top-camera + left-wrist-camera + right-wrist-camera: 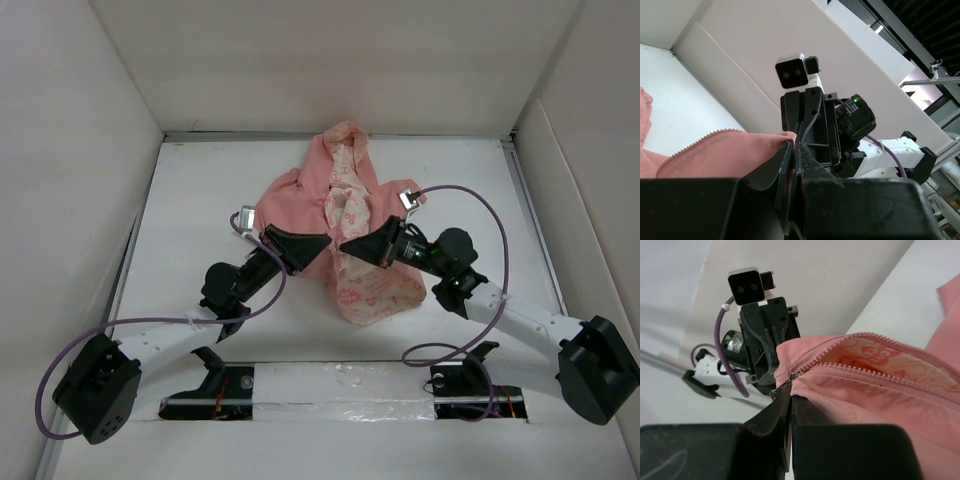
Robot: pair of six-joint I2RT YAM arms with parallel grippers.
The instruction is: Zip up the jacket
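With the left end effector [318,243] and right end effector [347,245] each pinching the jacket [300,195], they should tension its zipper teeth [880,374] straight toward 12 o'clock.

We see bright, even, diffuse light across the top view, and the shadows beside the jacket [300,195] are soft and short. In both wrist views the jacket's edge is sharp, while the black foreground below it is underexposed and blurred. In the right wrist view, the far background left of the jacket washes out pale.
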